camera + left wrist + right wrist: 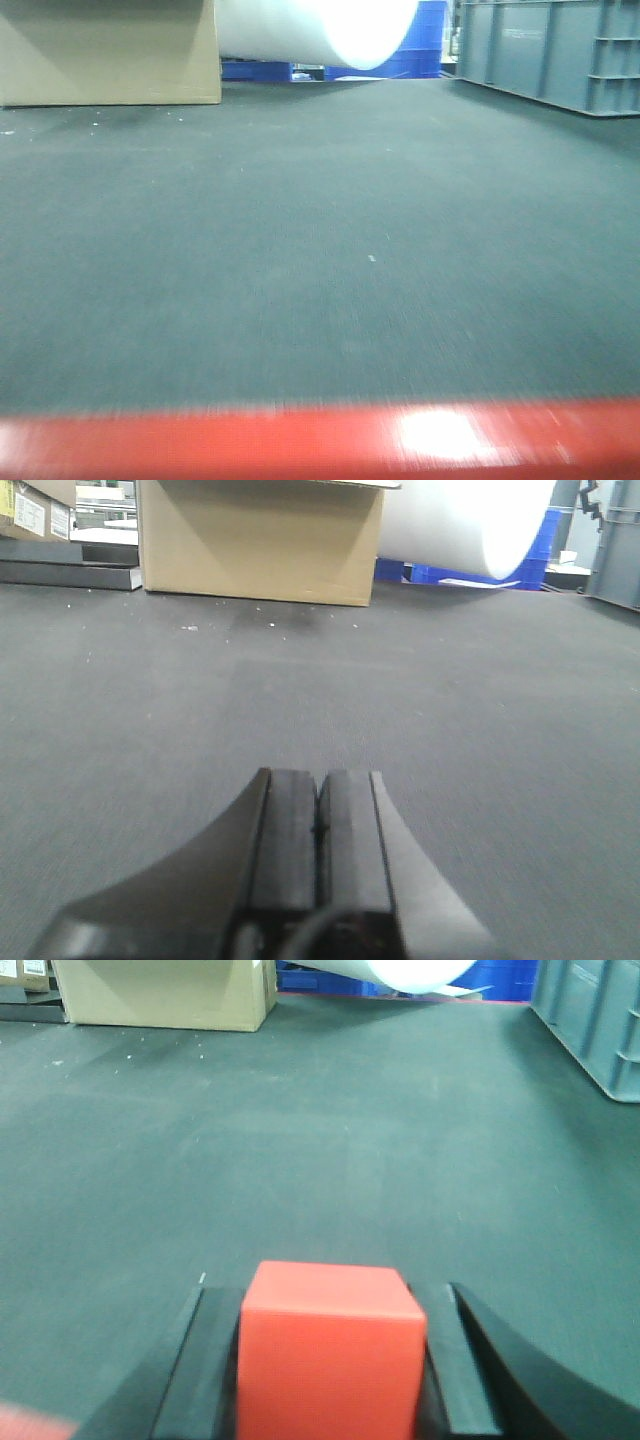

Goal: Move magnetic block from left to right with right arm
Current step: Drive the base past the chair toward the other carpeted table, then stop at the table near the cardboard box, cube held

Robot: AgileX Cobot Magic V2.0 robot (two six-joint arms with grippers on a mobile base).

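The magnetic block (pixel 330 1350), a plain bright red cube, fills the bottom middle of the right wrist view. My right gripper (pixel 325 1295) is shut on it, one black finger against each side face. Whether the cube rests on the dark mat (pixel 320 1140) or hangs above it cannot be told. My left gripper (pixel 320 776) is shut with nothing in it, its two pads pressed together well above the mat. The front-facing view shows neither gripper nor the block.
A cardboard box (pixel 110 50) stands at the far left. A big white roll (pixel 320 30) lies at the back, with blue crates (pixel 425 45) behind it. A grey crate (pixel 550 50) stands far right. A blurred red band (pixel 320 445) crosses the near edge.
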